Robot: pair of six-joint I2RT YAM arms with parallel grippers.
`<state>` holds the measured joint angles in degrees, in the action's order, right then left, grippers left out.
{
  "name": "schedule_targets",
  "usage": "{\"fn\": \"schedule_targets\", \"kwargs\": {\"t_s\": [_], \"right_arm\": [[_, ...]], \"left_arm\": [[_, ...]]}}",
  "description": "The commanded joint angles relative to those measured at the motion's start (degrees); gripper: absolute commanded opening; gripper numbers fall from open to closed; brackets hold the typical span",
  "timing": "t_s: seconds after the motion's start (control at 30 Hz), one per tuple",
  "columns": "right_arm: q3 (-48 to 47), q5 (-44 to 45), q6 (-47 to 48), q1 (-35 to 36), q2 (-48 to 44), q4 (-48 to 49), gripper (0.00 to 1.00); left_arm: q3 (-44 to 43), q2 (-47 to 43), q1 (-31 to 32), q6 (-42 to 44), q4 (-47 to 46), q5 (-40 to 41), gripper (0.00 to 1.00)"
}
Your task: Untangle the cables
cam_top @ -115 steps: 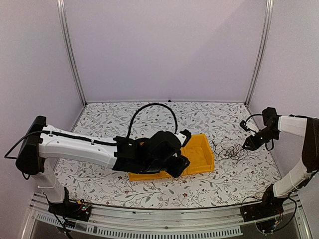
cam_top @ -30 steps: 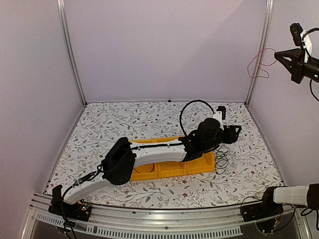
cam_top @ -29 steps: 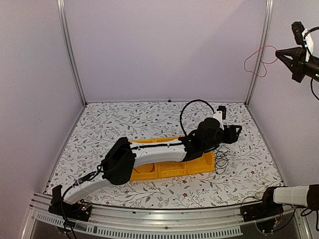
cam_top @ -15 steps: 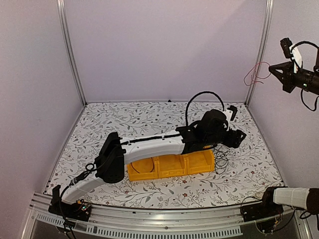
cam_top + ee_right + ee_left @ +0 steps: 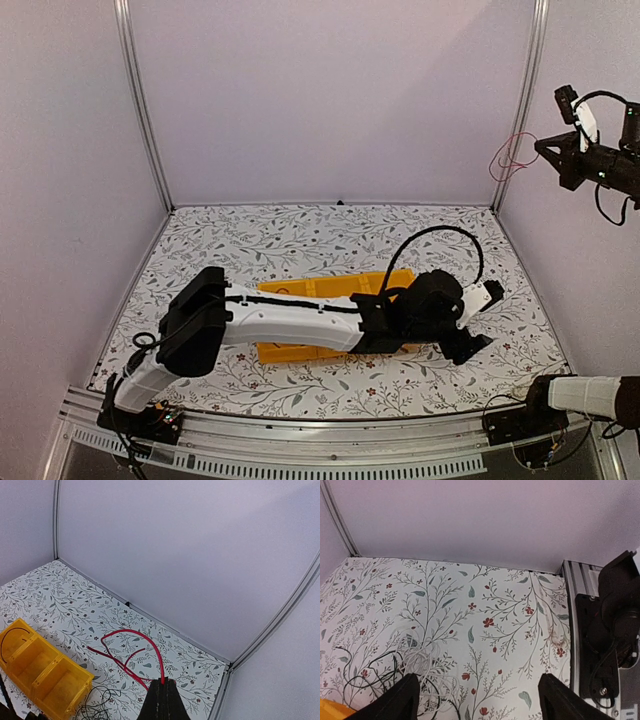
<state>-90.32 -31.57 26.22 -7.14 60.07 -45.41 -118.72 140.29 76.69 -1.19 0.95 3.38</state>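
Upper right of frame: right jaws pinching red cable high, clear of rest. Left jaws gaping, empty; black-white tangle lying on bench.

Right claw high up — red cable dangling; left arm stretched across yellow bin.

The overhead camera sits high behind the arms, looking down and forward across the whole worktop. The left wrist camera hangs low and close, facing the worktop's near right corner. The right wrist camera looks down from far above. Both wrist views share the cables beside the yellow bin.
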Motion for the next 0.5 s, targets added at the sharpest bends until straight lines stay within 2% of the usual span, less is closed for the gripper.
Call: {"fn": "schedule_targets", "kwargs": {"t_s": [0.0,0.1,0.3,0.37,0.47], "right_arm": [[3.2,0.5,-1.0,0.0,0.1,1.4,0.00],[5.9,-0.2,0.0,0.0,-0.6,2.0,0.00],[9.0,-5.9,1.0,0.2,-0.7,2.3,0.00],[9.6,-6.3,0.5,1.1,0.1,2.9,0.00],[10.2,-7.8,-0.1,2.2,1.6,3.9,0.00]], "left_arm": [[11.8,-12.2,-1.5,1.4,-11.9,1.3,0.84],[18.7,-19.1,-1.3,-0.1,-14.9,2.5,0.84],[35.2,-36.2,-2.0,-0.4,-12.8,11.1,0.85],[39.3,-40.7,-2.9,-1.9,-9.4,18.4,0.88],[41.7,-44.9,-5.4,-6.8,1.2,27.7,0.89]]}}
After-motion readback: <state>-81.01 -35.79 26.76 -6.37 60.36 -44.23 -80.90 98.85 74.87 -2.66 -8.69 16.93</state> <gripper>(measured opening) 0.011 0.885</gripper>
